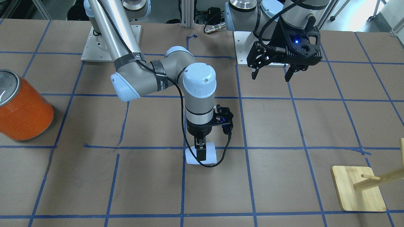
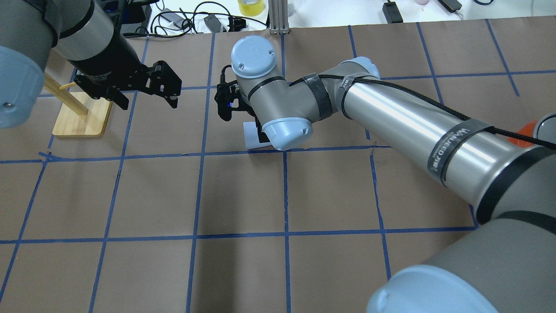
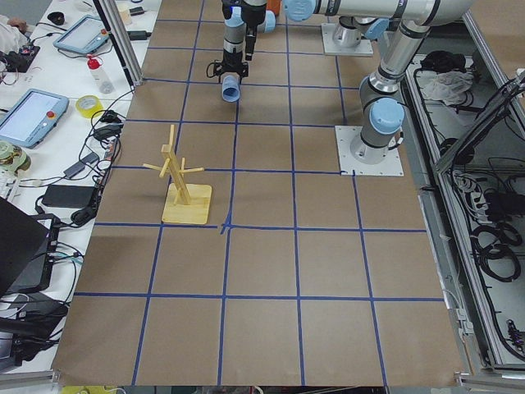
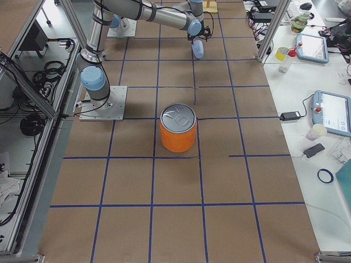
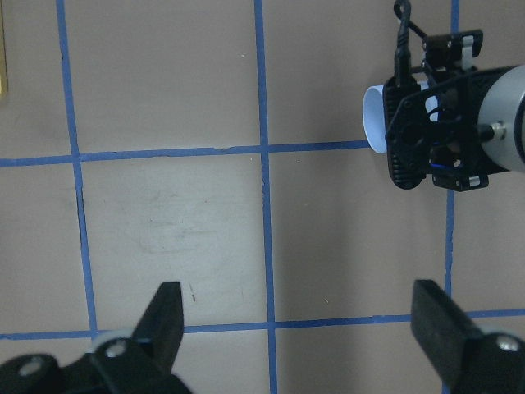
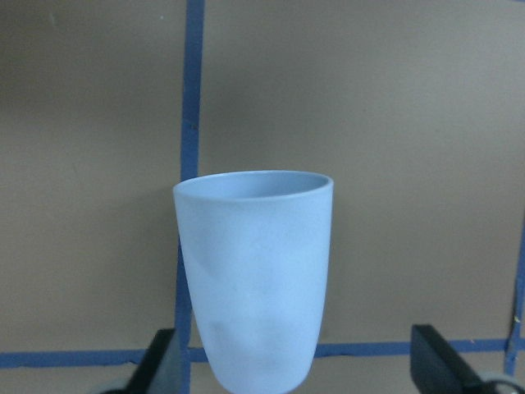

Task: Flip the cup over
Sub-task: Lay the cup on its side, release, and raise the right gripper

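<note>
The cup (image 1: 210,154) is a small pale lavender-blue tumbler lying on its side on the brown table, near a blue tape line. It also shows in the overhead view (image 2: 251,138) and the left wrist view (image 5: 373,119). My right gripper (image 1: 200,151) points straight down over it, open, with one finger on each side. In the right wrist view the cup (image 6: 254,271) fills the gap between the fingers, base nearest the gripper (image 6: 299,361) and rim away, with clearance on the right side. My left gripper (image 1: 271,74) hovers open and empty above the table, apart from the cup.
A large orange canister (image 1: 23,110) with a silver lid stands towards the robot's right side. A wooden peg rack (image 1: 358,192) on a square base stands towards the robot's left, below the left arm in the overhead view (image 2: 82,117). Blue tape lines grid the table.
</note>
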Controlling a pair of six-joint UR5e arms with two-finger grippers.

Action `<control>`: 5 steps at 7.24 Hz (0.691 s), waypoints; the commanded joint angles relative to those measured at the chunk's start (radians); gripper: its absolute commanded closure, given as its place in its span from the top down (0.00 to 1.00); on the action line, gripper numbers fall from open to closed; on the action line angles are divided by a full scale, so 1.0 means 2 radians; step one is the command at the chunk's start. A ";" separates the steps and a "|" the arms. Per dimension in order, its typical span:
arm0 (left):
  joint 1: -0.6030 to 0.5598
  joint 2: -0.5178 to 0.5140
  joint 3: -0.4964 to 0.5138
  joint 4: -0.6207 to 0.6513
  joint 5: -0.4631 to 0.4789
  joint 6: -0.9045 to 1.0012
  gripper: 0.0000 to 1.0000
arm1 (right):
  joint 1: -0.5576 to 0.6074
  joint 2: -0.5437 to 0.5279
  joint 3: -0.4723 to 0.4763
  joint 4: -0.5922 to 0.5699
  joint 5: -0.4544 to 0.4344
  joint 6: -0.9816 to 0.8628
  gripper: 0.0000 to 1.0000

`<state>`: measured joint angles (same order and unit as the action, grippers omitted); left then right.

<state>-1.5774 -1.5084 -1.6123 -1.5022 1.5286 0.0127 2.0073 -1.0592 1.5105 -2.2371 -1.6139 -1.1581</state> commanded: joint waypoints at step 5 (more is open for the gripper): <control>0.045 -0.046 -0.067 0.054 -0.189 0.037 1.00 | -0.159 -0.239 0.003 0.318 -0.004 0.174 1.00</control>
<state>-1.4897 -1.5665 -1.6881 -1.4601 1.2708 0.0733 1.7538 -1.4586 1.5154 -1.7229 -1.6201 -0.9189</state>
